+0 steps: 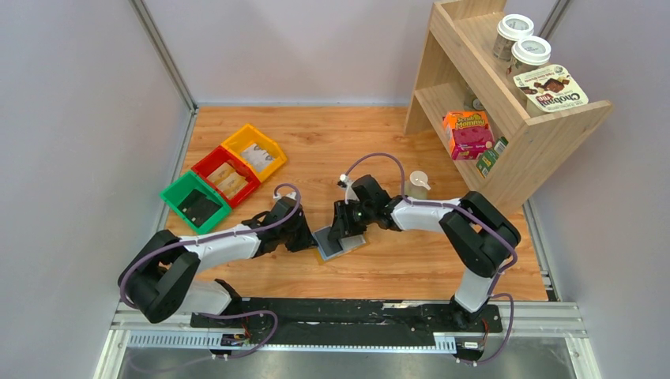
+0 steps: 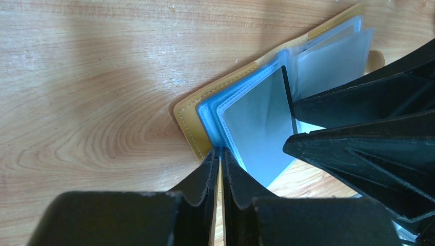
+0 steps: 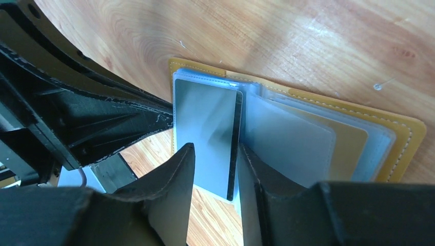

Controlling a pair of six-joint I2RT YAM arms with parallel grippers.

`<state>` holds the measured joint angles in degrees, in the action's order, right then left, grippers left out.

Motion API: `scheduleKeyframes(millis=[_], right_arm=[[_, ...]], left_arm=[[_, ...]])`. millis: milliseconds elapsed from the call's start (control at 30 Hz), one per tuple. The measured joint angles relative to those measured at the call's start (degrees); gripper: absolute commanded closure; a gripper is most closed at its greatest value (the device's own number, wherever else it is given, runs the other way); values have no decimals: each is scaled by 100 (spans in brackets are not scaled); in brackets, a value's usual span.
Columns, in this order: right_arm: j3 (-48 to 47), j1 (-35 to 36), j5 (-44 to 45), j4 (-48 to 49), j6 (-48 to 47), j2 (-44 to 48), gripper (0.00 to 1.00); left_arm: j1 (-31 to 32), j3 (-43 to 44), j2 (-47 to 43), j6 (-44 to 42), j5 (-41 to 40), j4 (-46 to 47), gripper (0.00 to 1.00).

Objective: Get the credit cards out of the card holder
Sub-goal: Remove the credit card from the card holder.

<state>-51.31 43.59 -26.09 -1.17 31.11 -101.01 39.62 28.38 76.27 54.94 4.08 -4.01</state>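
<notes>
Wood table [image 1: 395, 134], grey walls around. Left claw [image 2: 220, 156]: jaws all but together, nipping the sleeve edge at one corner of the holder [image 2: 187, 120]. That reads as a clamp to pin it, though I can't tell how firm. Right claw [image 3: 215, 148]: jaws apart, straddling the grey card [image 3: 205, 118] that pokes out of the front sleeve [image 3: 297, 143]. One finger sits against the card's dark edge, the other a bit off. Holder lies open and flat mid-table, with the claws on it from opposite sides. Handling guess: card is light, stiff, thin and slick. Pinch its flat faces at the exposed end and draw straight along the sleeve mouth, since a twist would likely bind it. Sleeves are soft, clear and floppy, and will probably lift with the card unless the holder is pinned. Holder itself is light and should skid on the wood. Can't tell how many cards remain. Room: claws crowd each other right over the holder, so it's tight there. Bare wood lies near and right of the holder. Bins [image 1: 221, 178] are well off to its far left, the shelf [image 1: 506, 118] well off to its far right.
</notes>
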Motion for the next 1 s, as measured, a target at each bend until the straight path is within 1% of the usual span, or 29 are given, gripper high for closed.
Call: scheduleKeyframes(millis=[200, 333, 433, 467, 533, 633, 800, 900, 1000], right_arm=[[170, -90, -208, 363, 85, 4, 69], [337, -114, -293, 592, 151, 52, 70], [442, -114, -323, 651, 192, 138, 71], [457, -109, -348, 660, 201, 160, 71], [457, -90, -378, 695, 214, 168, 71], [461, -74, -387, 750, 243, 168, 71], [481, -72, -374, 820, 297, 168, 72], [522, -83, -352, 859, 323, 168, 71], [544, -90, -337, 874, 358, 168, 71]], left_arm=[[-13, 7, 37, 2, 37, 17, 89], [-17, 22, 42, -13, 37, -4, 88], [-13, 96, 35, -61, -15, -155, 83], [-9, 138, 11, -116, -63, -260, 78], [2, 225, -96, -225, -232, -562, 72], [0, 374, -404, -365, -444, -984, 68], [2, 654, -730, -435, -435, -1137, 68], [2, 684, -656, -431, -358, -1029, 73], [4, 684, -391, -424, -284, -997, 77]])
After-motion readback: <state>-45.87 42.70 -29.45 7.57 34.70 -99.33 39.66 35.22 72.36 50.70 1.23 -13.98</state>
